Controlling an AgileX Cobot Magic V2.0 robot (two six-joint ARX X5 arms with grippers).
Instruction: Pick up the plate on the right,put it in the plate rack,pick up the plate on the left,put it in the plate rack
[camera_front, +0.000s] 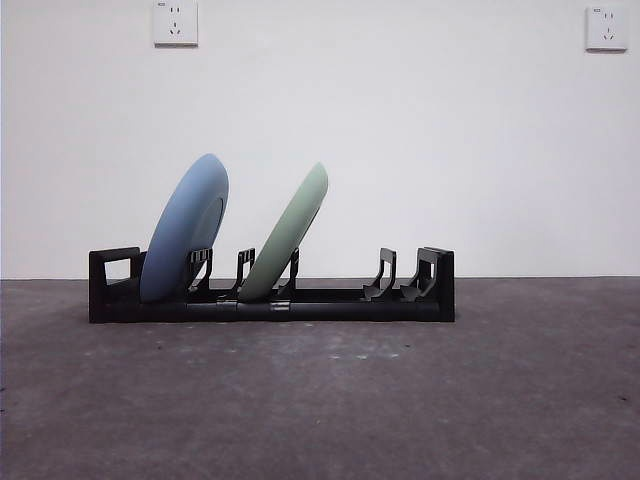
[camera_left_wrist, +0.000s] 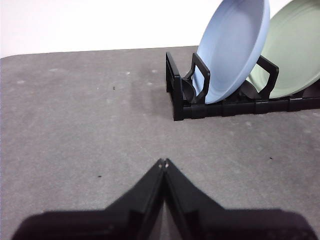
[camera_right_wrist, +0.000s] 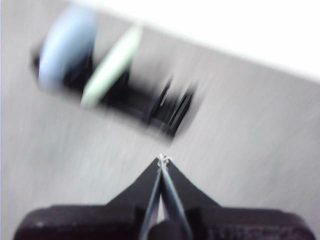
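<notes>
The long black plate rack (camera_front: 330, 305) stands mid-table. A blue plate (camera_front: 185, 228) leans in its left slots, and a pale green plate (camera_front: 290, 235) leans in slots beside it. From the left wrist view, the blue plate (camera_left_wrist: 232, 47) and green plate (camera_left_wrist: 295, 50) sit in the rack (camera_left_wrist: 200, 107) well beyond my left gripper (camera_left_wrist: 163, 162), which is shut and empty over bare table. The right wrist view is motion-blurred; my right gripper (camera_right_wrist: 163, 159) is shut and empty, away from the rack (camera_right_wrist: 150, 107), blue plate (camera_right_wrist: 67, 45) and green plate (camera_right_wrist: 112, 62). Neither gripper shows in the front view.
The rack's right-hand slots (camera_front: 405, 275) hold nothing. Dark grey tabletop (camera_front: 320, 400) spreads all around the rack. A white wall with two sockets (camera_front: 175, 22) stands behind.
</notes>
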